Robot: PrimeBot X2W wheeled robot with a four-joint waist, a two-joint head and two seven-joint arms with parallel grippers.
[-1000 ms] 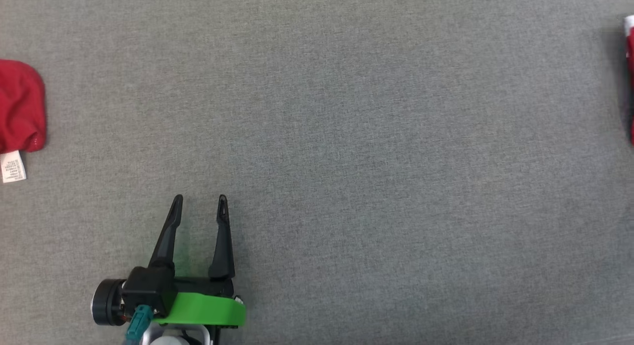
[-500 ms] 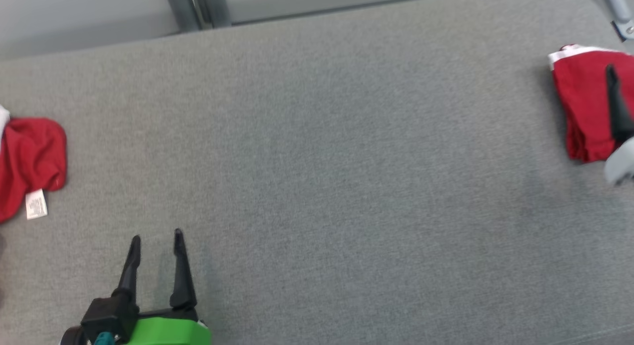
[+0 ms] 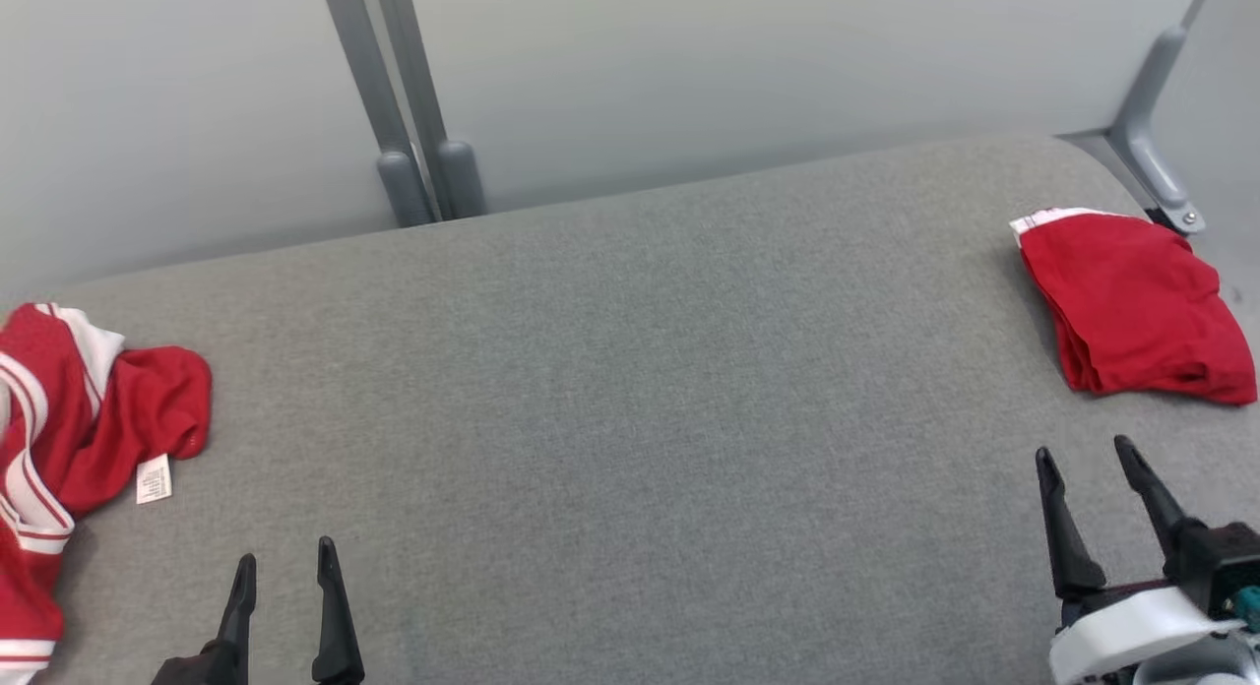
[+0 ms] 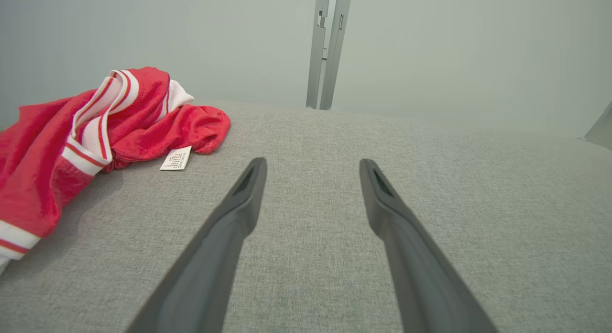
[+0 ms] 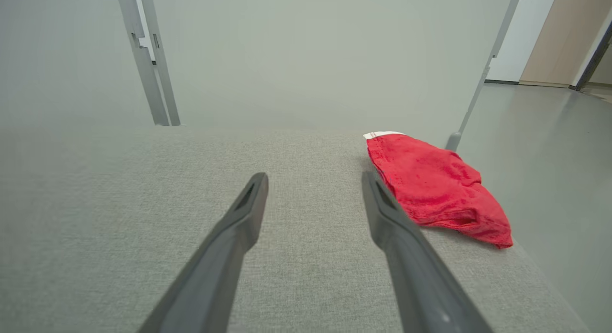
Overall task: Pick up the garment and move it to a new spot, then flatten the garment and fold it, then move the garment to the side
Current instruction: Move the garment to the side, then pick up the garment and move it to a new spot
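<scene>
The head view looks forward and down from above the near edge of the grey bench (image 3: 630, 419), spanning its width to the twin posts (image 3: 459, 183) at the far edge. The left wrist view sits low over the bench, facing far along the left fingers (image 4: 234, 218); it shares the posts and the striped red garment (image 3: 98, 409) at left. The right wrist view, equally low, faces far along the right fingers (image 5: 234, 223), sharing the posts and the folded red garment (image 3: 1132, 311) at right.

Crumpled garment (image 3: 69, 439) left, folded garment (image 3: 1132, 311) right
</scene>
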